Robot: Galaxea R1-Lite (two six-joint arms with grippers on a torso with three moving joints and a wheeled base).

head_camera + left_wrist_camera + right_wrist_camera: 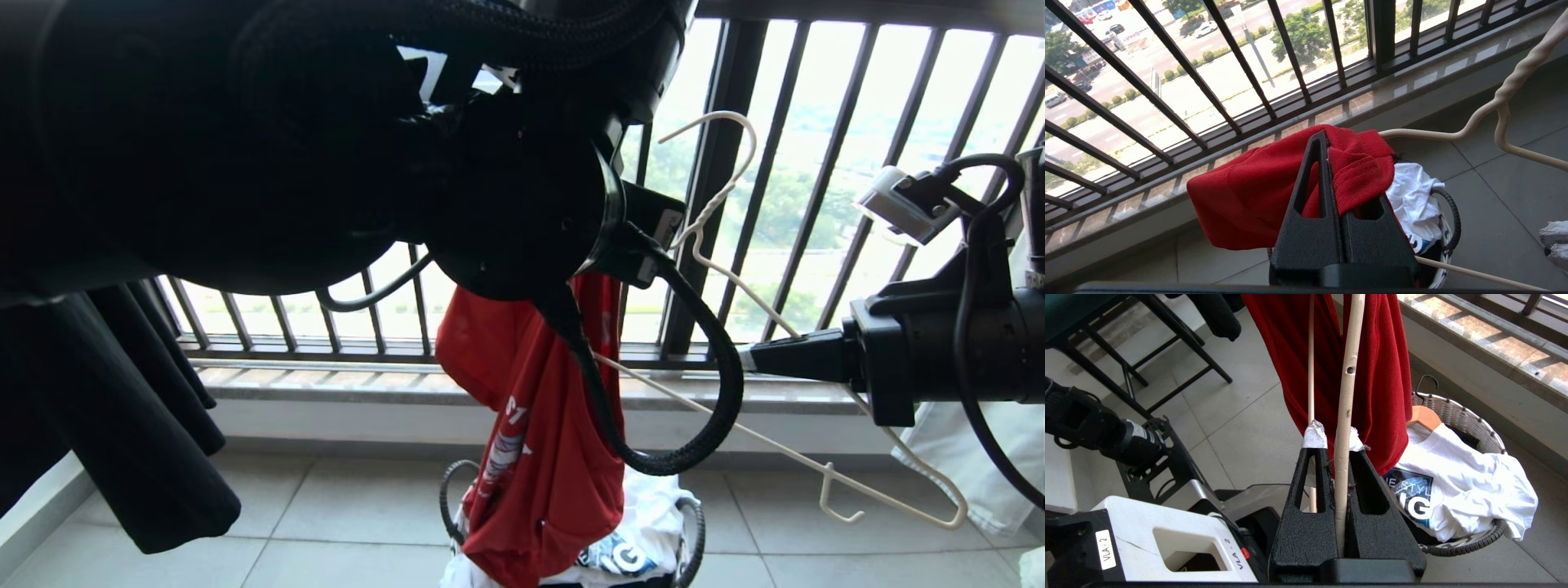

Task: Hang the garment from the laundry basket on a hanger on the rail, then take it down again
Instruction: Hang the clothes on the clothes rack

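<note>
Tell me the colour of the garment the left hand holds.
Red garment, clearest in the left wrist view, pinched by the left hand.

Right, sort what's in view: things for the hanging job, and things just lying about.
Job:
- red T-shirt, pinched in the shut left gripper
- white wire hanger, gripped by the shut right gripper
- laundry basket on the floor

Lying about:
- white T-shirt in the basket
- black garment
- balcony railing

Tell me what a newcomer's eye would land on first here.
The red T-shirt, pinched in the left hand, dangling over the laundry basket. Beside it, the white wire hanger is clamped in the right hand, tilted before the black balcony railing.
</note>
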